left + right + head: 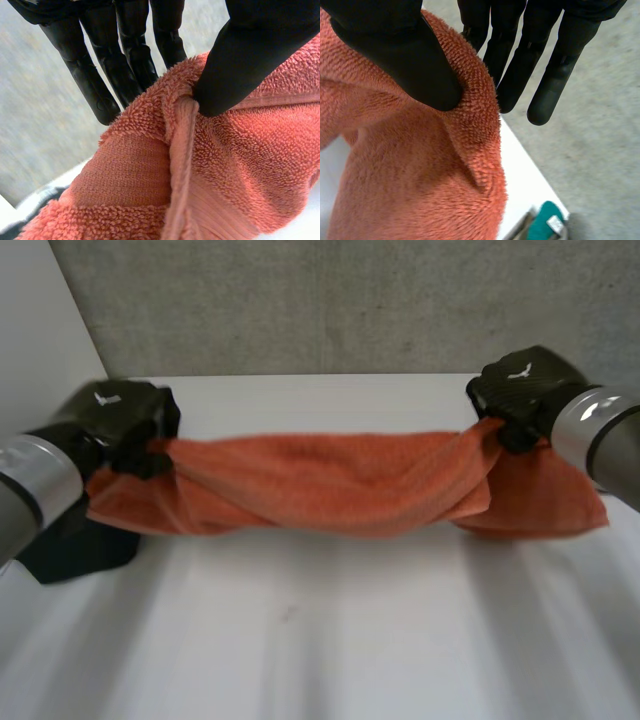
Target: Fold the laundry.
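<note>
2 hands (125, 418) (520, 388) pinch towel (330, 480) ends

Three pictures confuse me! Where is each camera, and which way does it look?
Head view: between and behind the arms, looking down at the table; shows both arms, left hand and right hand holding the orange towel by its ends.
Left wrist view: on the left wrist, looking along the palm; its thumb and fingers pinch the towel.
Right wrist view: on the right wrist, same way; thumb and fingers pinch the towel.
Shared: the towel.
</note>
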Tool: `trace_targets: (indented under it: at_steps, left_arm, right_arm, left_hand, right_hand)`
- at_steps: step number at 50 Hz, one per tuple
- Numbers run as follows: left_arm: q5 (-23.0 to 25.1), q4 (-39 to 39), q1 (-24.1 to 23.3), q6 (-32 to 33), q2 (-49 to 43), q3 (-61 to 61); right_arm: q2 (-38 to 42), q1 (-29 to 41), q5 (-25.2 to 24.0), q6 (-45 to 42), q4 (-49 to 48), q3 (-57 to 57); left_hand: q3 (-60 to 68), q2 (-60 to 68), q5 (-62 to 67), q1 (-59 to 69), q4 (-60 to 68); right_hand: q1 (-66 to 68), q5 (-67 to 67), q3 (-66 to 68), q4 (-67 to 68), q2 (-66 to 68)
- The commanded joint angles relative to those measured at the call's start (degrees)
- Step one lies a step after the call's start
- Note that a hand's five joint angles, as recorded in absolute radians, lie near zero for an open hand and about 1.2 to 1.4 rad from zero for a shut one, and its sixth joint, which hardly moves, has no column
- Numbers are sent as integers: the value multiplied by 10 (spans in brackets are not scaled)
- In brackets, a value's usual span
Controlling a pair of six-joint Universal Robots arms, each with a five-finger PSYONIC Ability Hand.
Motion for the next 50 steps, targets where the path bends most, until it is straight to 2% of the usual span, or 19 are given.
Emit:
trace_targets:
  at_steps: [1,2,4,5,6,7,8,9,11,12,14,20,24,28,33,37,44,50]
  left_arm:
    - [-50,-25,-27,29,-184,63]
    - [-78,-25,-33,41,-221,86]
    - [-99,-25,-41,49,-250,106]
    - [-120,-25,-49,55,-270,124]
    - [-126,-25,-52,57,-273,130]
    - [-132,-25,-55,59,-274,135]
    - [-139,-25,-59,60,-273,139]
    - [-148,-25,-63,60,-265,141]
    - [-155,-25,-66,58,-252,135]
    - [-158,-25,-67,57,-241,130]
    - [-167,-23,-74,58,-203,104]
    - [-181,11,-71,65,-106,1]
    - [-182,44,-53,77,-56,-71]
    - [-150,70,-22,90,-33,-124]
    - [-100,81,12,89,-55,-129]
    - [-76,80,26,89,-96,-105]
    - [-71,58,26,82,-182,-42]
    - [-81,23,18,82,-219,-14]
  right_arm:
    - [153,14,21,-19,20,-69]
    - [169,15,25,-20,19,-77]
    - [215,20,47,-20,10,-104]
    - [227,24,59,-17,-2,-112]
    - [248,27,75,-12,-30,-122]
    - [255,30,87,-8,-51,-125]
    - [257,31,96,-4,-67,-122]
    - [256,35,112,0,-95,-110]
    - [249,38,124,5,-125,-91]
    - [242,38,127,8,-137,-79]
    - [208,38,127,15,-169,-39]
    - [94,31,101,24,-177,66]
    - [18,17,68,26,-154,129]
    - [-20,4,26,6,-92,179]
    - [-18,-6,8,-12,-37,212]
    - [-1,-9,1,-5,-67,229]
    - [48,-9,-2,33,-170,240]
    - [93,-4,-2,44,-198,226]
  left_hand:
    - [85,81,109,137,79]
    - [48,44,72,100,42]
    - [2,-1,26,55,-3]
    - [-120,-123,-96,-67,-125]
    - [-189,-192,-165,-137,-194]
    - [-275,-278,-251,-222,-280]
    - [-359,-362,-335,-306,-364]
    - [-438,-441,-414,-386,-443]
    - [-479,-482,-455,-427,-484]
    - [-496,-499,-472,-443,-501]
    - [-528,-531,-504,-476,-533]
    - [-501,-504,-477,-449,-506]
    - [-441,-444,-416,-388,-446]
    - [-388,-392,-364,-336,-394]
    - [-348,-351,-324,-296,-353]
    - [-346,-350,-322,-294,-352]
    - [-286,-289,-262,-233,-291]
    - [-198,-202,-174,-146,-204]
  right_hand:
    - [185,125,120,114,133]
    - [185,125,120,114,133]
    - [185,125,120,114,133]
    - [185,125,120,114,133]
    - [185,125,120,114,133]
    - [123,63,58,52,72]
    - [17,-43,-47,-53,-34]
    - [-248,-308,-313,-319,-300]
    - [-464,-524,-528,-534,-515]
    - [-515,-575,-580,-586,-567]
    - [-515,-575,-580,-586,-567]
    - [-497,-557,-561,-567,-548]
    - [-379,-439,-444,-450,-431]
    - [-280,-340,-345,-351,-331]
    - [-233,-293,-297,-303,-284]
    - [-236,-296,-300,-307,-287]
    - [-246,-306,-311,-317,-297]
    - [-234,-294,-299,-305,-286]
